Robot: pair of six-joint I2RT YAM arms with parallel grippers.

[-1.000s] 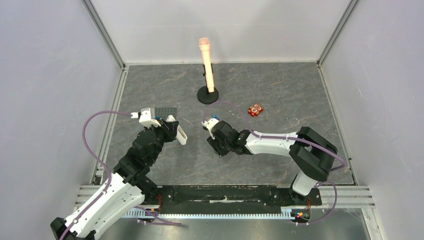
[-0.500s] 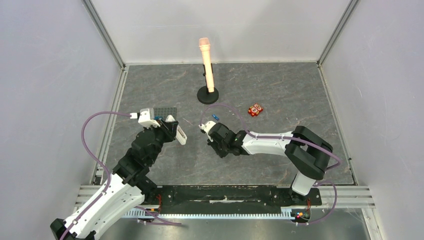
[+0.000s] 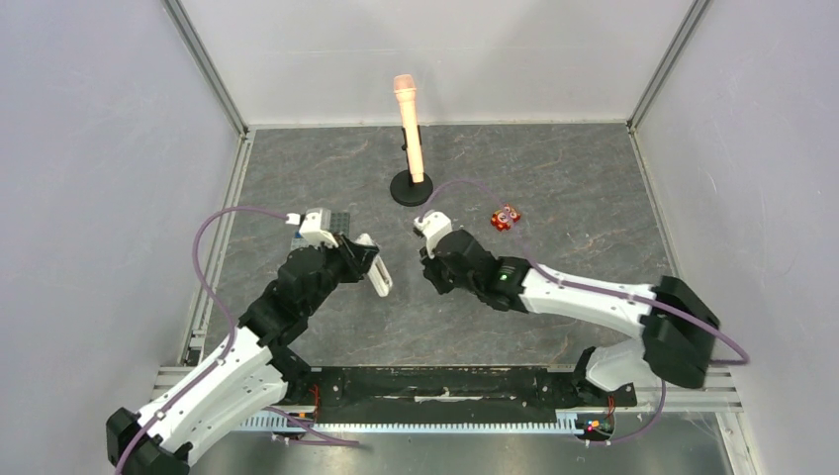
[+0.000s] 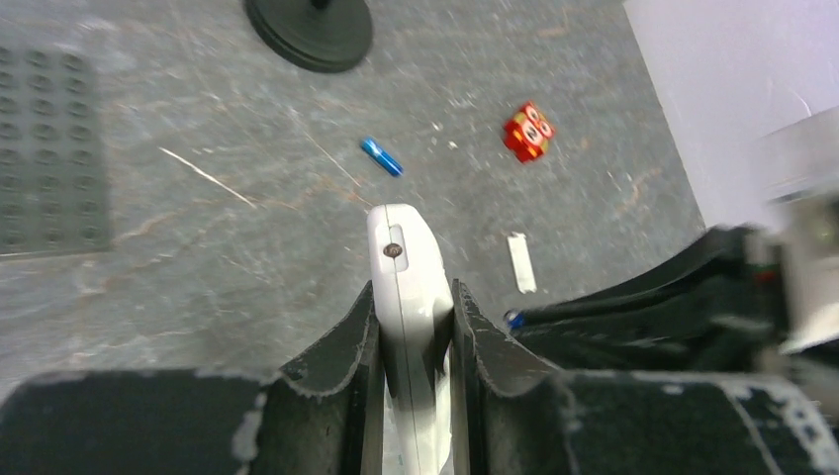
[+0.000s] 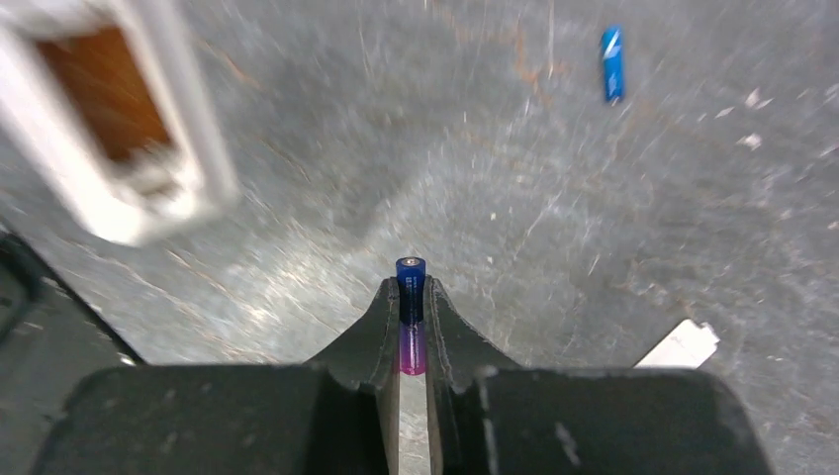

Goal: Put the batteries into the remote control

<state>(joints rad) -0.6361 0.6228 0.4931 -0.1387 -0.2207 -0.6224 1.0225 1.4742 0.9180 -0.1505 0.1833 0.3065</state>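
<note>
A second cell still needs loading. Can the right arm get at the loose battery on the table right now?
Reach looks free, nothing lies before the loose battery, but grasping it, likely not: the right pincer is shut on the other battery.

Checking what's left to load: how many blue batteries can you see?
2. One battery is pinched in the right gripper; the other battery lies loose on the table, between the black stand and the red block. No others visible.
</note>
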